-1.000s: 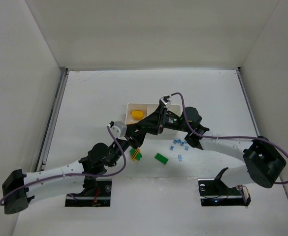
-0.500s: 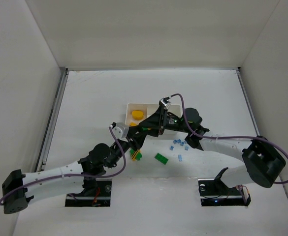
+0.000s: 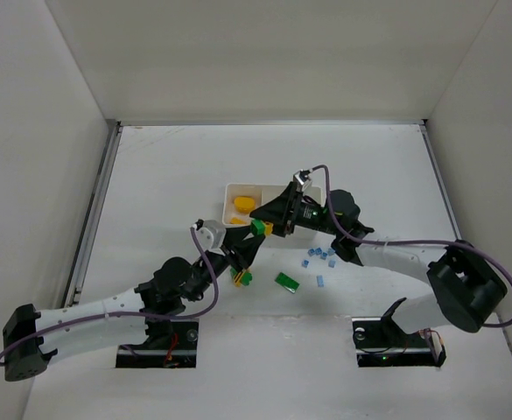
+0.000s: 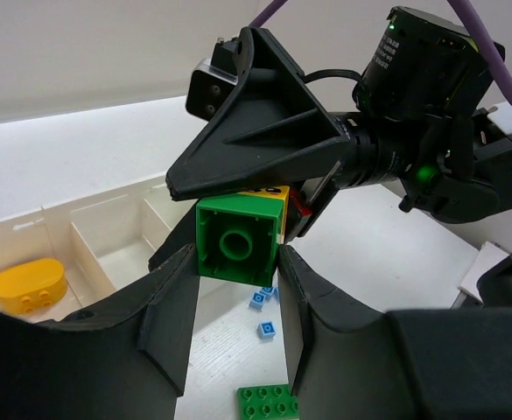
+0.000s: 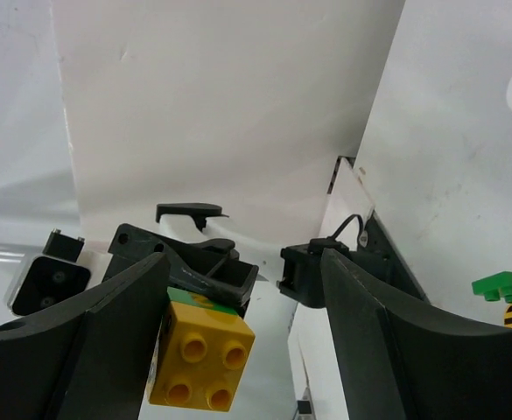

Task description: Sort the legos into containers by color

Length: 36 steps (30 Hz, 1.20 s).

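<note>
Roughly at the middle of the table [image 3: 168,175], the two arms met tip to tip: the left arm [image 3: 107,306] stretched from its near-left base up and to the right, while the right arm [image 3: 396,258] swept from the near right in a long bend to the left. The left gripper [image 4: 236,259] was closed narrowly on a green brick [image 4: 238,243], one finger pressed against each side, and held it raised off the table just by the near edge of the tray [image 4: 63,210]. A yellow brick [image 5: 199,364] sat stuck to the green one on the side facing the right gripper [image 5: 245,267]. That gripper's jaws stood wide apart and clasped nothing; the yellow brick lay close against one finger and well clear of the other. One rounded yellow piece [image 4: 28,284] lay in the tray's left compartment. On the table to the near right were several blue bricks [image 3: 319,256] and a green plate [image 3: 286,281].
</note>
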### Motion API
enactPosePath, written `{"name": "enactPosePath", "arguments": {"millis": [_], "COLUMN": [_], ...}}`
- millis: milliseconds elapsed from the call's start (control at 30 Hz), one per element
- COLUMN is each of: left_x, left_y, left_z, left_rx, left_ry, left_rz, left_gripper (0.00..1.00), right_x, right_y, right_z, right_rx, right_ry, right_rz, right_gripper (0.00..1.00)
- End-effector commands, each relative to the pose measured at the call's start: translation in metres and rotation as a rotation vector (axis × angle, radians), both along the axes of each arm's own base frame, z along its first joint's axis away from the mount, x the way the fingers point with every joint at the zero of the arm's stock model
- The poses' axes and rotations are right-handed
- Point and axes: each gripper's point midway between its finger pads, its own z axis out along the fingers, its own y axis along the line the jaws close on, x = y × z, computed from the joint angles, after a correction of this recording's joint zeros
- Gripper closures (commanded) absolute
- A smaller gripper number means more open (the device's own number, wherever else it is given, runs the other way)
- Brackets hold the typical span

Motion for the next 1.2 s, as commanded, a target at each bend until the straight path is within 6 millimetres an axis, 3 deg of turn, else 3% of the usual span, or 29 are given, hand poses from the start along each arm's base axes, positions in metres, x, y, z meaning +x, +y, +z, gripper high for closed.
{"name": "enactPosePath", "arguments": {"millis": [0,367,667,1067,1167], "left_x": [-0.004,0.006,0.011,0.017,0.02], "left_y": [0.002,0.006,0.006,0.009,0.011], "left_z": [0.044,0.033,0.018,0.012,0.009], "left_rx": [-0.12,-0.1,-0.069,-0.066,-0.059], "left_ry": [-0.049,-0.03,-0.011,-0.006,-0.003], "left_rz": [-0.021,0.023,0.047,0.071,0.084], "left_gripper": [0.87,0.88,0.88,0.88,0.88], "right_x": [0.008,0.009,0.001,-0.004,-0.005], "right_y": [-0.01,-0.029,-0.033,-0.032,-0.031], "right_z": [0.003,0.008,0.026,0.03,0.03], "right_rx": [-0.013,-0.003,0.046,0.064,0.065], "right_ry": [-0.059,-0.083,-0.121,-0.111,-0.109], "right_rz": [-0.056,-0.085,-0.079,-0.07,-0.063], "right_gripper": [0.25,0.26,0.36,0.55,0.53]}}
